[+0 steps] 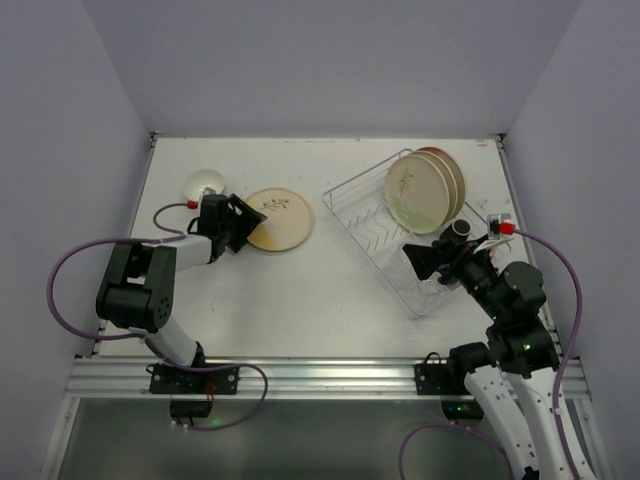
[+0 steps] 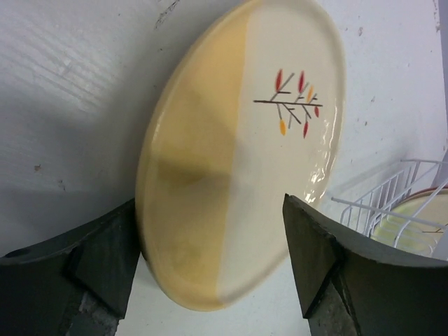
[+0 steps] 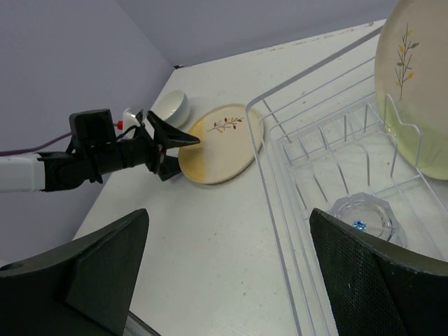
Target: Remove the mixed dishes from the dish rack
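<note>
While the left claw (image 2: 210,203) stands parted astride the yellow plate (image 2: 238,154), the right claw (image 3: 229,213) gapes over the rack (image 1: 375,235); racked plates (image 1: 418,190) look slick, breakable: pinch the top rim.

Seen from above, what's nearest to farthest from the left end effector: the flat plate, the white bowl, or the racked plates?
1. Round yellow-and-cream plate, right beside it.
2. Small white bowl, back left.
3. Upright cream plates in wire dish rack, far right.

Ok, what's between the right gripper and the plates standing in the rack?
A clear glass on the dish rack floor, then bare wire prongs up to the plates. The right wrist view shows it, just ahead of the right gripper.
</note>
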Tool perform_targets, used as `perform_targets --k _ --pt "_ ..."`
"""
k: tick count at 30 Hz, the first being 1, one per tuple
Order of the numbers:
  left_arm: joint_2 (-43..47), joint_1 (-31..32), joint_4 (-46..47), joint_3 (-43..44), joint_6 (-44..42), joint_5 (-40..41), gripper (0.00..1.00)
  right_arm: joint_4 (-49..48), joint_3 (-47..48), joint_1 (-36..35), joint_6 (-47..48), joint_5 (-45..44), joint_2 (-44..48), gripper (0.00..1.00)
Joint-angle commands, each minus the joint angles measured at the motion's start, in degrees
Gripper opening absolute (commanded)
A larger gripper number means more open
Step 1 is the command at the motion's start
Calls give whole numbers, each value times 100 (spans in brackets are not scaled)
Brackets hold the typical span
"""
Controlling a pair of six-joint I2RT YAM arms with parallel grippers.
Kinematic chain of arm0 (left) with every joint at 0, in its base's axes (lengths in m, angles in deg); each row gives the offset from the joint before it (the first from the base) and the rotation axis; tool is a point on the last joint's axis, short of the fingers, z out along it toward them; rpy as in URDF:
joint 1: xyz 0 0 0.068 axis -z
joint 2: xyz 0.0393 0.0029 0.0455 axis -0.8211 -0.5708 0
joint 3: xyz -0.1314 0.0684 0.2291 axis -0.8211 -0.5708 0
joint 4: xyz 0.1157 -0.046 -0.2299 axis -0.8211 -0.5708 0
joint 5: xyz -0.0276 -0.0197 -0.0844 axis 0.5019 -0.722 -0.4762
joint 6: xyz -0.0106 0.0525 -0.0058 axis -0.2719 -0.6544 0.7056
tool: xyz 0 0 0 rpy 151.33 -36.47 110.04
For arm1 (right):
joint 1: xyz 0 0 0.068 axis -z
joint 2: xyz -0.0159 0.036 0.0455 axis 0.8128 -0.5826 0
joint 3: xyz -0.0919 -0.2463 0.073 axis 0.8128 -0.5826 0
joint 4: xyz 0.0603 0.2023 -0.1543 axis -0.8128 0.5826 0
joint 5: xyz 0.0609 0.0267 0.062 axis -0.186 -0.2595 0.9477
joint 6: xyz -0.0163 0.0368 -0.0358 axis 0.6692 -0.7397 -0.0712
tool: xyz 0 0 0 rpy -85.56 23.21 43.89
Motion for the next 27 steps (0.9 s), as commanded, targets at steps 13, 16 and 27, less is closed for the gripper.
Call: perform_targets --k 13,16,27 --pt "492 102 -1323 767 -595 823 100 213 487 16 474 -461 -754 99" --pt "747 85 -1815 1012 -779 982 100 318 715 16 624 -996 -1053 99" --pt "3497 120 -3589 1585 -2430 272 100 197 1778 139 2133 -2317 -2783 99"
